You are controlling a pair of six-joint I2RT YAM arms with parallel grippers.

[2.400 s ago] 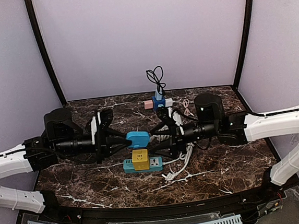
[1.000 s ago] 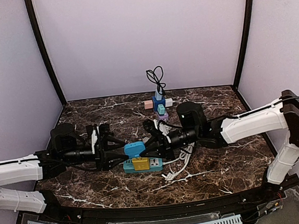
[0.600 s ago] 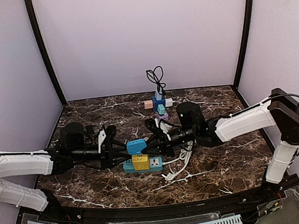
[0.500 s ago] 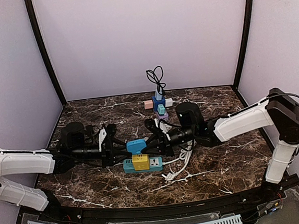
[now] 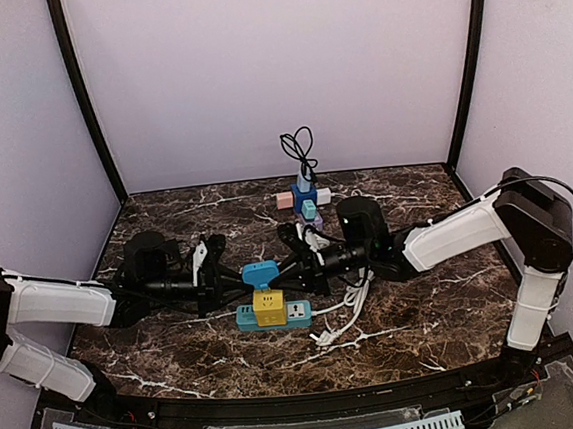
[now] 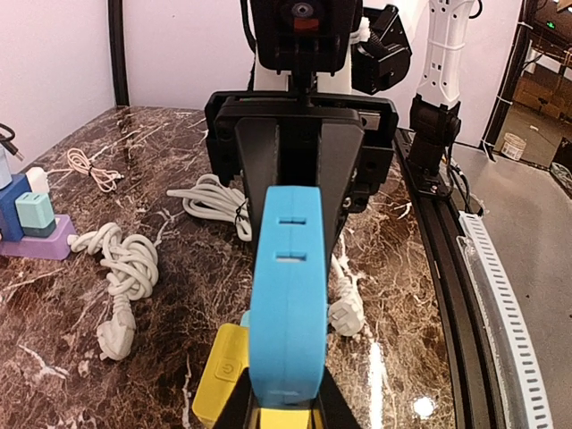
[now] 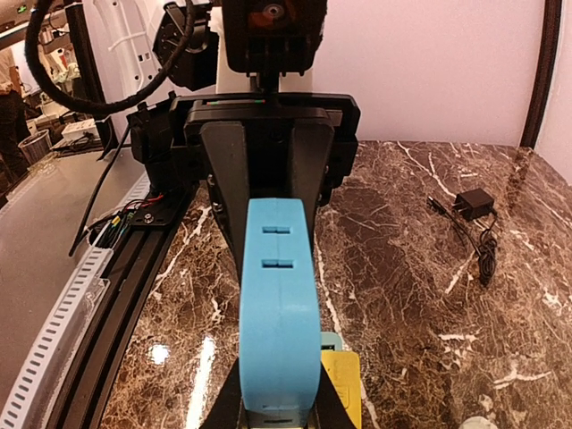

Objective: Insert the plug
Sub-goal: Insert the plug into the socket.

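Left pincer [image 5: 238, 279]: clenched on blue plug [image 5: 261, 273]
Right pincer [image 5: 284, 269]: clenched on blue plug, opposite side
Power strip [image 5: 297, 315]: holds yellow adapter [image 5: 268, 304]; blue plug above adapter

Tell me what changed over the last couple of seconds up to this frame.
The right gripper closed onto the blue plug, which the left gripper was already clamping; both now grip it from opposite sides. Both arms dropped lower, bringing the plug slightly nearer the yellow adapter. The teal power strip, white cable and rear adapters stayed put.
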